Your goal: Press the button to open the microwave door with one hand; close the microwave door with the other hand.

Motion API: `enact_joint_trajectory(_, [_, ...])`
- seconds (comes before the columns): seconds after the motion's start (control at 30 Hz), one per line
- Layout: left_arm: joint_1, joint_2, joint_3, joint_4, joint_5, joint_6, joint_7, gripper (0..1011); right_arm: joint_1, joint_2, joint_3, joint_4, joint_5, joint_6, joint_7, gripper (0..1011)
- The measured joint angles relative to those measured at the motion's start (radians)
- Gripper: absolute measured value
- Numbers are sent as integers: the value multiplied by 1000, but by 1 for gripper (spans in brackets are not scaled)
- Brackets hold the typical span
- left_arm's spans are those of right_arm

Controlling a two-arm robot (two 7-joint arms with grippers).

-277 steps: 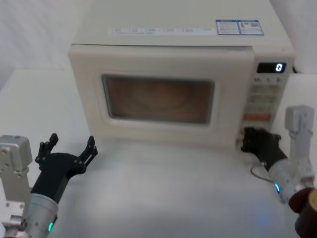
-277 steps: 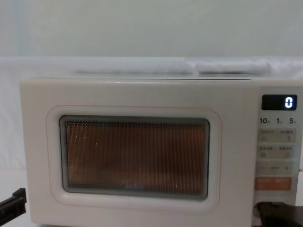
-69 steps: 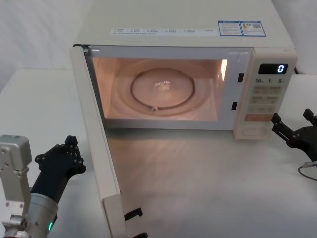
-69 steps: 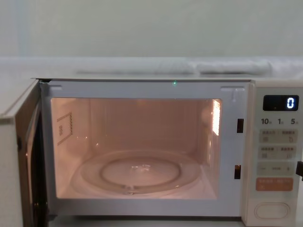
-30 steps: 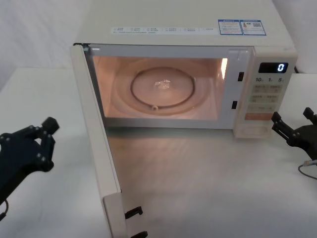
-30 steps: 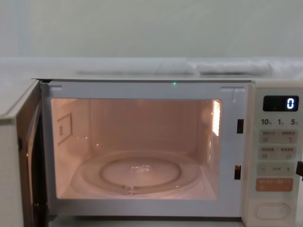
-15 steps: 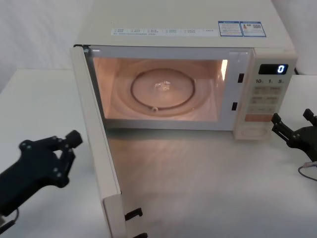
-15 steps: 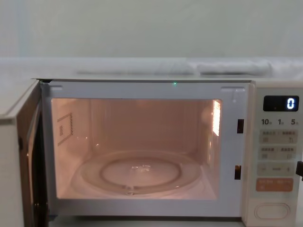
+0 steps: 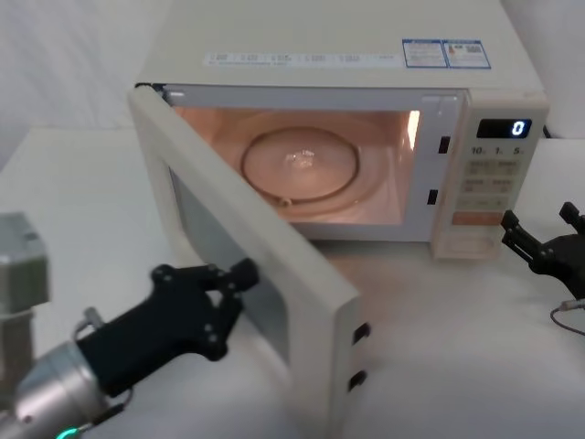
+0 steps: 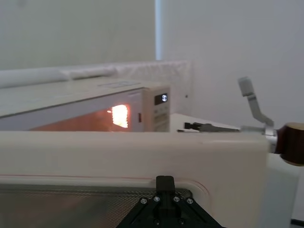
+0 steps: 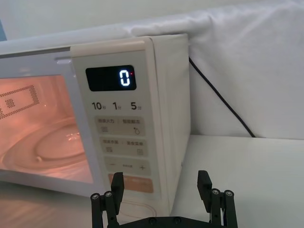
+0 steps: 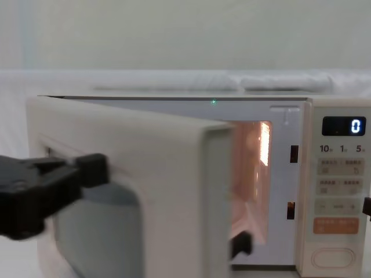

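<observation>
The cream microwave door (image 9: 306,306) stands about half shut, swung out at an angle from its left hinge. My left gripper (image 9: 233,279) is shut, and its tips press on the door's outer face beside the window (image 12: 95,168). In the left wrist view the door (image 10: 118,152) sits right in front of that gripper (image 10: 165,183). The wide pill-shaped button (image 9: 468,244) lies at the foot of the control panel (image 12: 333,258). A short way to its right, my right gripper (image 9: 537,227) hangs open and holds nothing, facing the panel (image 11: 160,180).
The microwave's cavity (image 9: 311,165) is lit, with a glass turntable inside. Its display (image 11: 111,78) reads 0. A black power cord (image 11: 223,104) runs down behind the microwave's right side. White table (image 9: 439,366) stretches in front, and a thin cable (image 9: 562,315) hangs from my right gripper's wrist.
The door has swung from wide open to about half shut. My left gripper has moved right and forward against its outer face. The right gripper has not moved since the door stood wide open.
</observation>
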Motion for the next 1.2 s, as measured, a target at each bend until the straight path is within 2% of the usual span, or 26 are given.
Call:
enact_joint_trajectory(0.03, [-22,-4,27,9,3,8,0,0,0,0,0,0,0,0,0,1002])
enact_joint_trajectory(0.07, [-22,-4,27,9,3,8,0,0,0,0,0,0,0,0,0,1002])
enact_joint_trajectory(0.17, [-72,-26,84,35,7,22,14,0,0,0,0,0,0,0,0,1002])
enact_joint_trajectory(0.43, [-163,-78,180,77,13,42,50,0,0,0,0,0,0,0,0,1002])
enact_joint_trajectory(0.73, [-269,-136,277,125,60,71,119,0,0,0,0,0,0,0,0,1002])
enact_joint_trajectory(0.83, [-329,-170,317,156,94,94,166,0,0,0,0,0,0,0,0,1002])
enact_joint_trajectory(0.87, [-329,-170,317,156,94,94,166,0,0,0,0,0,0,0,0,1002])
enact_joint_trajectory(1.03, [-417,-223,354,205,127,128,211,0,0,0,0,0,0,0,0,1002])
enact_joint_trajectory(1.2, [-479,-256,379,243,142,139,214,0,0,0,0,0,0,0,0,1002])
